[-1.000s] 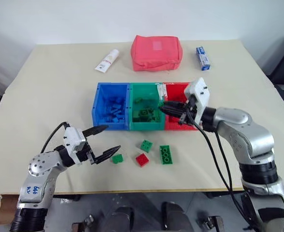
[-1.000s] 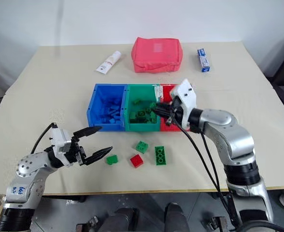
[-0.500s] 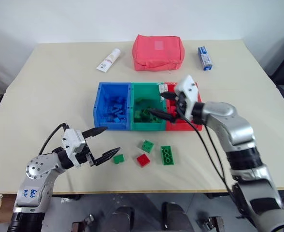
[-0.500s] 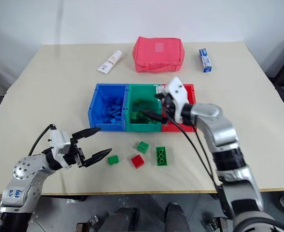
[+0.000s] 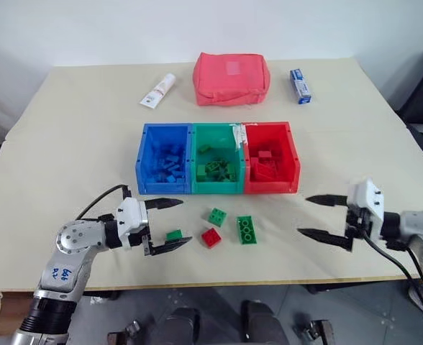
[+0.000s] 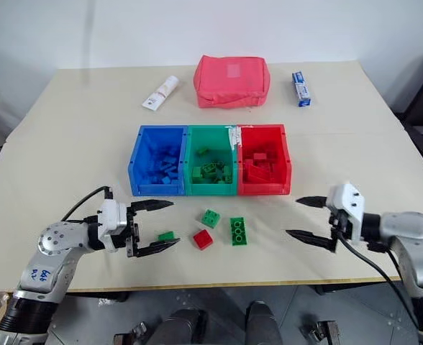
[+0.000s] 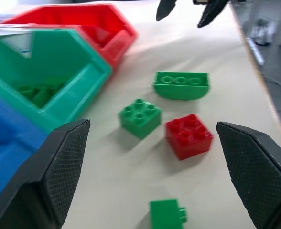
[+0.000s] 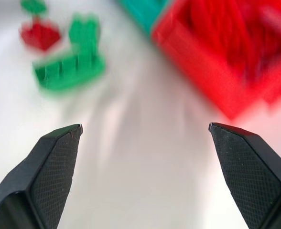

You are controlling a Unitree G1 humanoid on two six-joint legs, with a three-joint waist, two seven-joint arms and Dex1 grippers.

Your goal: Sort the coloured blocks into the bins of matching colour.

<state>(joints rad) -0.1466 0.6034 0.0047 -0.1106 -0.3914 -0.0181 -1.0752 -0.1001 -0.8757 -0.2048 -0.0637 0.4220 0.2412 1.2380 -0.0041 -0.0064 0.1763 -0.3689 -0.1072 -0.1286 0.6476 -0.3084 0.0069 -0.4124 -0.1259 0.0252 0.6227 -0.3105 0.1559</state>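
The left pincer (image 5: 167,225) is hovering low over the near left part of the tabletop (image 5: 75,144) with its two black fingers spread wide and nothing between them, pointing across toward the loose blocks. A small green block (image 5: 174,235) is lying just beside the tip of its nearer finger, whether touching it or not I cannot tell; in the left wrist view this block (image 7: 167,215) is sitting between the two spread fingers. Just beyond it the red block (image 5: 211,237) is resting on the tabletop, with a square green block (image 5: 217,216) just behind it toward the bins and an oblong green block (image 5: 246,230) just to its right. The right pincer (image 5: 316,216) is hanging over the near right part of the tabletop, its fingers also standing wide apart and empty, pointing left toward the same blocks but well apart from them. The three joined bins are sitting in a row in the middle of the tabletop, behind the loose blocks: the blue bin (image 5: 141,159) on the left with blue blocks in it, the green bin (image 5: 216,188) in the middle with green blocks, and the red bin (image 5: 291,154) on the right with red blocks.
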